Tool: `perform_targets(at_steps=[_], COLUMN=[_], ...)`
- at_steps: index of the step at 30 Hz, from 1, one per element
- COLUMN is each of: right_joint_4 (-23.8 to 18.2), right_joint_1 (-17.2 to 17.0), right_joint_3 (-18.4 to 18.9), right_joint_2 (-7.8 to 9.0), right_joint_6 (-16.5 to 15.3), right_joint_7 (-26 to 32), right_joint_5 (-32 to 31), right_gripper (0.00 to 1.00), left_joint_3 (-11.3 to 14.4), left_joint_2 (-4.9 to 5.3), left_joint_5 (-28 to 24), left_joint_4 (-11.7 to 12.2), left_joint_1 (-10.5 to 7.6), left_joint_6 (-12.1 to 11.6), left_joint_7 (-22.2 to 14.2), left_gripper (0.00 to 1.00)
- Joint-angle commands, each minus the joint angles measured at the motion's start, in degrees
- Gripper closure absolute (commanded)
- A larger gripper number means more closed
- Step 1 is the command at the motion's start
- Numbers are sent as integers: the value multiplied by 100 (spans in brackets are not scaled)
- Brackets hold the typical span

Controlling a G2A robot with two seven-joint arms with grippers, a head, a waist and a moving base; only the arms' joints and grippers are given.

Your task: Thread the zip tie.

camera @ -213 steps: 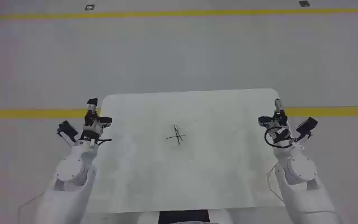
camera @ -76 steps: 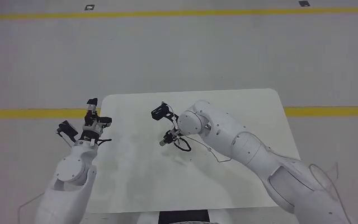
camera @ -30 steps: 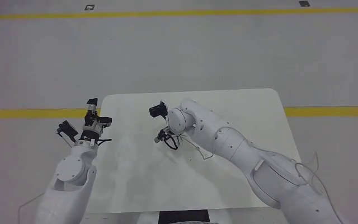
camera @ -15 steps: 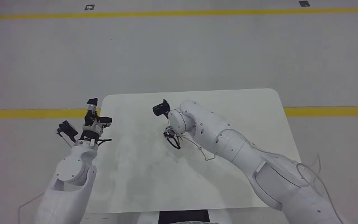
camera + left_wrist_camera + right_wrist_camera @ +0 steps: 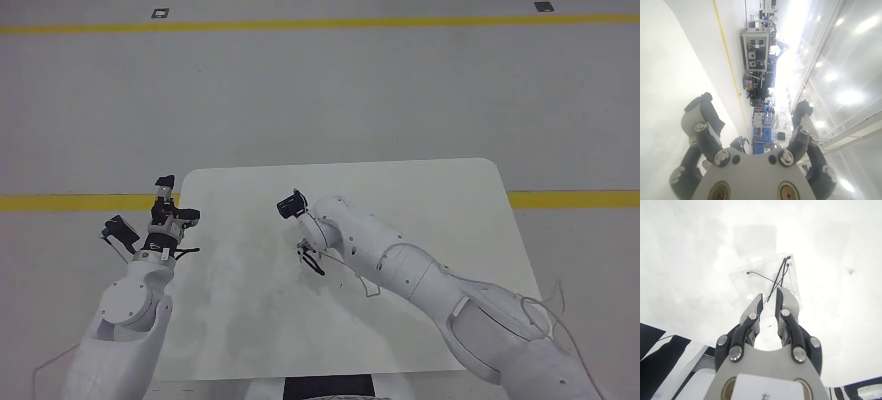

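Right wrist view: right gripper (image 5: 769,295), jaws slightly parted, tail tips of thin black zip ties (image 5: 780,271) showing between them, crossed on a clear plastic tray (image 5: 745,283). Light, springy, probably slick; pinch one strap near its tail.

white rounded arms (image 5: 400,265) | right gripper (image 5: 769,299): black pads (image 5: 778,302), silver screws (image 5: 785,312)

Four thin black zip ties (image 5: 776,281) were laid flat and crossed over one another on a clear sheet (image 5: 745,283) upon the white table (image 5: 687,256). All were kept straight, none closed into a loop.
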Motion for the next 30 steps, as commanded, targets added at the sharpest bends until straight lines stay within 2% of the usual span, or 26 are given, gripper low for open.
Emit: perform_targets(at_steps=[1,6,17,20,30], right_joint_4=[48,205,644,764,1268], right_joint_1=[-7,1,69,88,102], right_joint_3=[-25,-133,-334,-371,-421], right_joint_2=[-36,-170,-514,-615,-926], right_joint_6=[0,40,79,108,81], right_joint_7=[-15,-43,21,30,-6], right_joint_5=[-58,-277,-657,-747,-932], right_gripper=[84,87,87,83,87], left_joint_3=[0,0,0,0,0], left_joint_2=[0,0,0,0,0], left_joint_5=[0,0,0,0,0], left_joint_4=[0,0,0,0,0], left_joint_1=[0,0,0,0,0], left_joint_6=[0,0,0,0,0], left_joint_7=[0,0,0,0,0], left_gripper=[0,0,0,0,0])
